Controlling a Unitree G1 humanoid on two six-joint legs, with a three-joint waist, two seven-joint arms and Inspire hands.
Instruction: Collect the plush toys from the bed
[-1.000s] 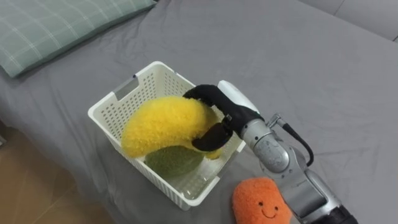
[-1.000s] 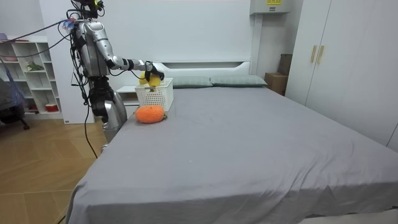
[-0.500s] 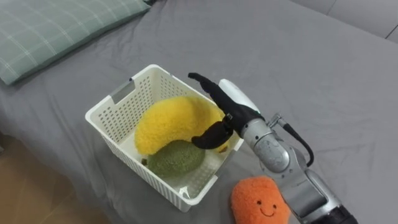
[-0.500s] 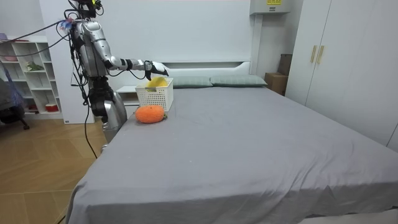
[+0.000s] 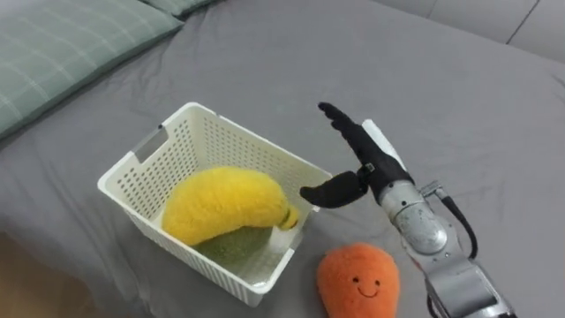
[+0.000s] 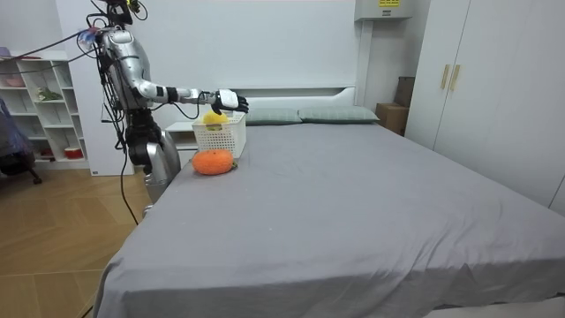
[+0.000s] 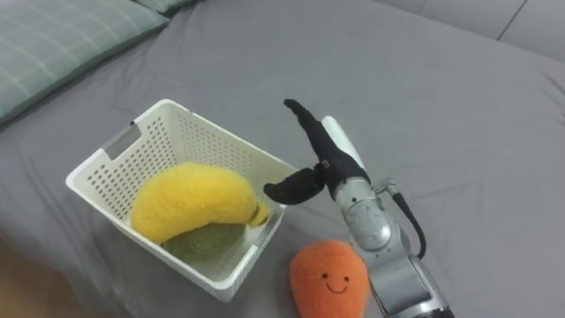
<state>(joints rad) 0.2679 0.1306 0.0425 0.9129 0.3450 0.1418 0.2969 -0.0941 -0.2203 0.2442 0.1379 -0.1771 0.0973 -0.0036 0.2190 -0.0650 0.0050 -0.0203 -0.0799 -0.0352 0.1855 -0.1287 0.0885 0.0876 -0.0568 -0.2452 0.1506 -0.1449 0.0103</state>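
Two plush toys in the basket, a third beside it, right hand empty.
A yellow banana-shaped toy (image 5: 221,201) lay across the inside of the white basket (image 5: 168,243). It rested on a green toy (image 5: 237,249) that showed at the near side. An orange toy (image 5: 357,281) with a small face sat on the grey bed (image 5: 265,62), just right of the basket's near right corner. The right hand (image 5: 375,165) hung above the basket's right rim, fingers (image 5: 340,119) straight and spread, thumb pointing left toward the basket, nothing in its hold. A green checked pillow (image 5: 62,44) lay at the far left. In the room view the robot stood at the bedside on the room view's left, arm stretched out over the basket.
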